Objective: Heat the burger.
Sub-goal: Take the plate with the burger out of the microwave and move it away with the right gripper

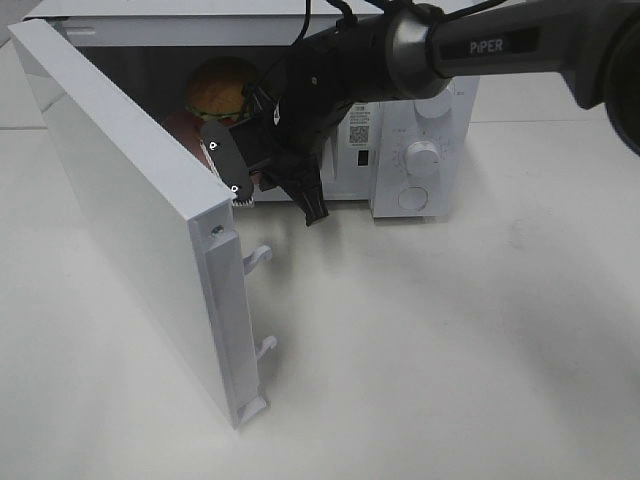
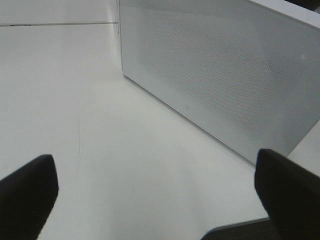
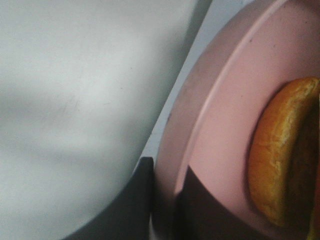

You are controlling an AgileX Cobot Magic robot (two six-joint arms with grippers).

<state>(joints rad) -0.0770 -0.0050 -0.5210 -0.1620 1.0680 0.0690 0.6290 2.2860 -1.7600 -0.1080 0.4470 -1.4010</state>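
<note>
Inside, our right gripper [image 3: 162, 200] has its fingers [image 3: 125, 210] pinched on the rim of one pink plate [image 3: 210, 150], the burger [image 3: 280, 160] sitting just beyond them in the microwave oven [image 1: 420, 130]. One swung-open door [image 1: 130, 230] stands beside the arm and screens the cavity's near corner. Our left gripper [image 2: 155, 192] hangs wide apart, empty, that door's mesh panel ahead. Most of the burger is cut off.
</note>
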